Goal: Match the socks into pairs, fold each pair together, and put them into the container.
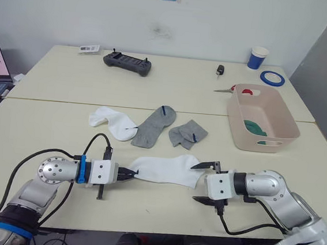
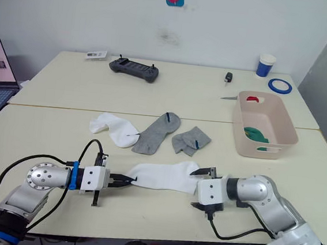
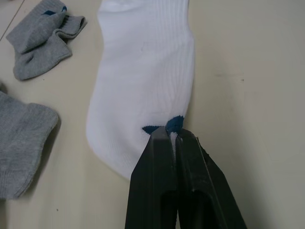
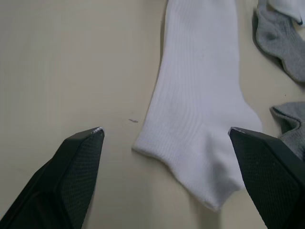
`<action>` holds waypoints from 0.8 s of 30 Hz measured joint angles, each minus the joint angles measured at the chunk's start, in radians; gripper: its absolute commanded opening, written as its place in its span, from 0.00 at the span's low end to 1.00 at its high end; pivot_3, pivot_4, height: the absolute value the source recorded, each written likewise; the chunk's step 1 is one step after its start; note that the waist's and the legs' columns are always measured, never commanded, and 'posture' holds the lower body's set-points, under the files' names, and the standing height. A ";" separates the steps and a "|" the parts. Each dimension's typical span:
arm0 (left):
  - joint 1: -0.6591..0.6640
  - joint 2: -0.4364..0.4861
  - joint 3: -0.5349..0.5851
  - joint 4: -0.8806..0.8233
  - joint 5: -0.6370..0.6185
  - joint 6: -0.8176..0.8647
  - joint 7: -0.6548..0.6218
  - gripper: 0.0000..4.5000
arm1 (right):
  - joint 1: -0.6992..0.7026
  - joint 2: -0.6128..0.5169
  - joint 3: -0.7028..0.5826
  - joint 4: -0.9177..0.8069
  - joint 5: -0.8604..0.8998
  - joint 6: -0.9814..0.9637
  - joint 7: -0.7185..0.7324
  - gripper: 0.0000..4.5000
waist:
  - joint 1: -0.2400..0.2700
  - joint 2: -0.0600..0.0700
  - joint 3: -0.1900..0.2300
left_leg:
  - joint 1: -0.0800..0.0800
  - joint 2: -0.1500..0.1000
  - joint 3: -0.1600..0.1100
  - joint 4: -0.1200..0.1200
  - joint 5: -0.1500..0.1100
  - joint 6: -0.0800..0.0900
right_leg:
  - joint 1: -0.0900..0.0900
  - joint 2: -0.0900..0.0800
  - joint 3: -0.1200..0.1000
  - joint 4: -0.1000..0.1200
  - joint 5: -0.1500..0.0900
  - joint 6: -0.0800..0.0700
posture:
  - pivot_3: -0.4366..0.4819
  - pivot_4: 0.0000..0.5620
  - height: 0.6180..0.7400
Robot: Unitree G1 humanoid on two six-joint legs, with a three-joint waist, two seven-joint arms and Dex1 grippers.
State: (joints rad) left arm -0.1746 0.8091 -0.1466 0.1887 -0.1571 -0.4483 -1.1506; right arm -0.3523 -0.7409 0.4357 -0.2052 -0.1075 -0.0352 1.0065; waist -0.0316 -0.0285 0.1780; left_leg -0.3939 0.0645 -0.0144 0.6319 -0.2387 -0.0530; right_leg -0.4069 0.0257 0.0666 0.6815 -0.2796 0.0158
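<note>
Left eye view has a flat white sock (image 1: 168, 168) lying across the near part of the table (image 1: 53, 129), stretched between the two grippers. The left gripper (image 1: 130, 174) is closed on that sock's toe end; in the left wrist view its two black fingers (image 3: 157, 181) are pinched together on the toe's edge right at a small dark blue mark. The right gripper (image 1: 207, 183) sits at the sock's other end with its fingers spread wide, one finger on each side of the cuff and neither touching the fabric, as the right wrist view makes plain.

Beyond this white sock, farther from the robot, three more socks lie in a row. A second white sock (image 1: 110, 121), bent in the middle, lies toward the robot's left. A long grey sock (image 1: 153, 127) with a dark blue toe mark lies just beside it, their edges touching. A crumpled grey sock (image 1: 188, 133) lies just to the right of that one.

The pale pink container (image 1: 262, 117) stands well to the right of the flat white sock, near the table's right edge, and dark green socks (image 1: 255, 128) rest inside it. Behind the container are scissors with a red handle (image 1: 231, 90), a roll of blue tape (image 1: 271, 78) and a blue-white paper cup (image 1: 258, 57). A black handheld controller (image 1: 127, 63) lies far back, on the left.
</note>
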 measured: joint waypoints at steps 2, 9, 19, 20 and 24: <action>0.006 0.001 0.004 -0.003 0.000 0.001 0.000 0.00 | -0.020 0.006 0.009 0.024 -0.001 -0.005 0.020 0.87 | 0.000 0.000 0.000 | 0.001 0.000 0.000 0.000 0.000 0.000 | 0.000 0.000 0.000 0.001 0.000 0.000 | 0.48 0.27 1.00; 0.012 0.014 0.005 -0.017 0.016 -0.022 -0.002 0.00 | -0.041 0.020 0.019 0.069 0.006 0.014 0.084 0.29 | 0.000 0.000 0.000 | 0.001 0.000 0.000 0.001 0.000 0.000 | 0.001 0.000 0.001 0.001 0.001 -0.001 | 0.48 0.27 1.00; 0.022 0.014 0.005 -0.040 0.014 -0.015 -0.020 0.00 | -0.045 0.037 0.007 0.067 0.028 0.098 0.112 0.00 | 0.000 0.000 0.000 | 0.001 0.000 0.000 0.003 0.000 0.000 | 0.001 0.000 0.001 0.002 0.002 0.000 | 0.48 0.27 1.00; 0.028 0.014 0.005 -0.051 0.004 0.001 -0.022 0.00 | -0.040 0.036 0.004 0.057 0.036 0.116 0.115 0.00 | 0.000 0.000 0.000 | 0.001 0.000 0.000 0.003 0.000 0.000 | 0.001 0.000 0.001 0.002 0.002 0.000 | 0.48 0.27 1.00; 0.093 0.061 0.008 -0.167 -0.085 0.156 -0.063 0.00 | 0.021 0.008 -0.034 -0.045 0.115 0.240 0.146 0.00 | 0.000 0.000 0.000 | -0.001 0.000 0.000 0.003 0.000 0.000 | 0.000 0.000 0.000 0.001 0.001 -0.001 | 0.48 0.27 1.00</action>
State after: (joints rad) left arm -0.0816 0.8696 -0.1382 0.0216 -0.2417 -0.2924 -1.2138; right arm -0.3316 -0.7328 0.4015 -0.2501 0.0078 0.2045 1.1524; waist -0.0315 -0.0284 0.1780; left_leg -0.3951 0.0649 -0.0147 0.6352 -0.2388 -0.0527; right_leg -0.4069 0.0258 0.0671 0.6828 -0.2787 0.0153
